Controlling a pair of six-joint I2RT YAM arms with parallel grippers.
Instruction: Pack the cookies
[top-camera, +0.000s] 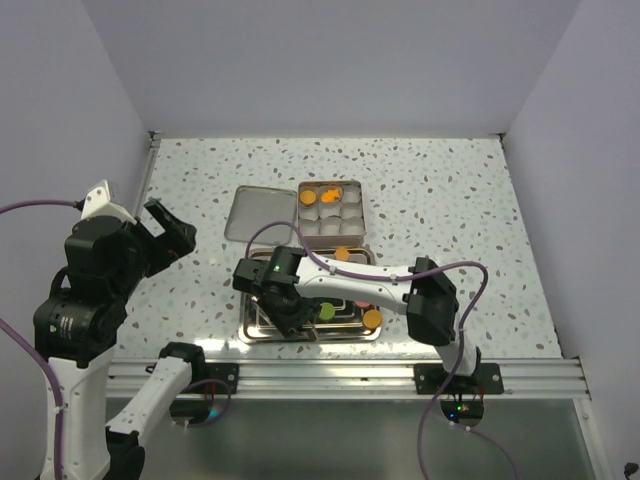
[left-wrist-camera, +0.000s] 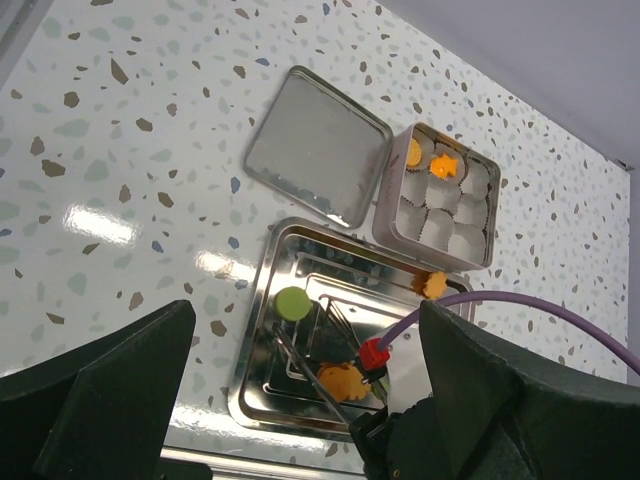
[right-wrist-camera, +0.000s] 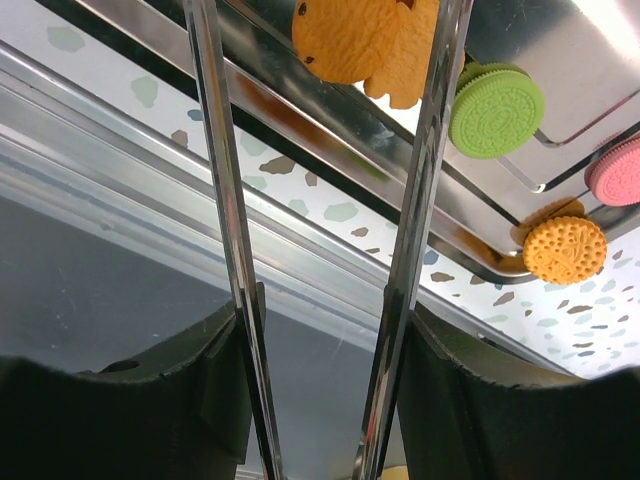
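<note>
- While the left gripper (top-camera: 170, 230) hangs over the left side of the table (left-wrist-camera: 120, 150) with its jaws spread wide and nothing between them, the right gripper (right-wrist-camera: 318, 310) reaches across the tray (left-wrist-camera: 265, 385).
- The right claw is clenched on a pair of tongs (right-wrist-camera: 225, 200), its black fingers pressing the two long metal blades from outside.
- An orange cookie (right-wrist-camera: 345, 35) lies on the tray floor between the tong tips. Whether the blades pinch it or only flank it, I cannot tell.
- A green cookie (right-wrist-camera: 497, 108) sits just beside one blade, and a pink cookie (right-wrist-camera: 615, 172) lies further along. Both are on the tray.
- A round orange biscuit (right-wrist-camera: 565, 250) rests at the tray's near right corner, up on the rim.
- An orange flower (left-wrist-camera: 433, 284) lies on the tray's far edge, next to the tin (left-wrist-camera: 395, 205).
- The tin holds a grid of white paper cups (left-wrist-camera: 455, 238). Two cups in its far row carry one piece each: an orange disc (left-wrist-camera: 412, 152) and an orange flower piece (left-wrist-camera: 444, 163).
- The lid (left-wrist-camera: 318, 150) lies flat on the speckled table, just beside the tin on its left.
</note>
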